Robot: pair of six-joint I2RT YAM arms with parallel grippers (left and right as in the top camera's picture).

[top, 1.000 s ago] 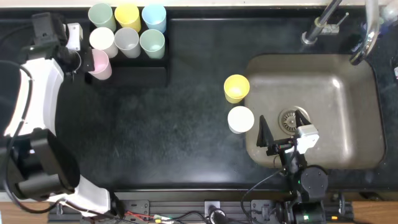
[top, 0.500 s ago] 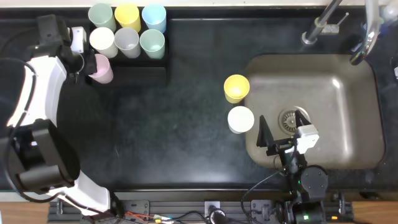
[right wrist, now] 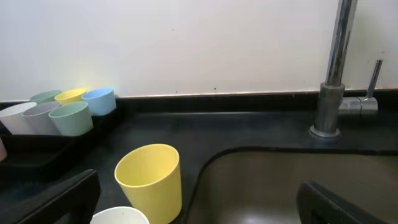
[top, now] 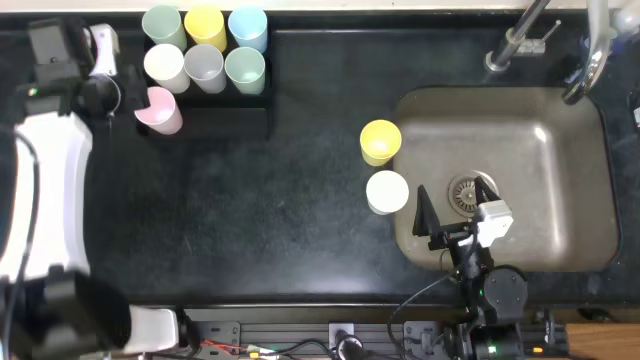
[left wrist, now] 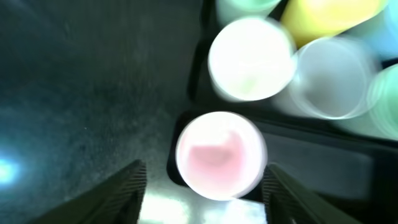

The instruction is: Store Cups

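A pink cup stands upright in the front left slot of the black tray. My left gripper hangs open above and just left of it, its fingers wide apart and off the cup. Several cups fill the tray's back two rows: white, grey, green, with three more behind. A yellow cup and a white cup stand on the counter beside the sink. My right gripper is open over the sink, holding nothing.
The steel sink takes up the right side, with a faucet behind it. Dark counter stretches between the tray and the sink. A wall runs along the back.
My left gripper has opened and moved up, away from the pink cup. The cup stays in its slot. The right arm has not moved.
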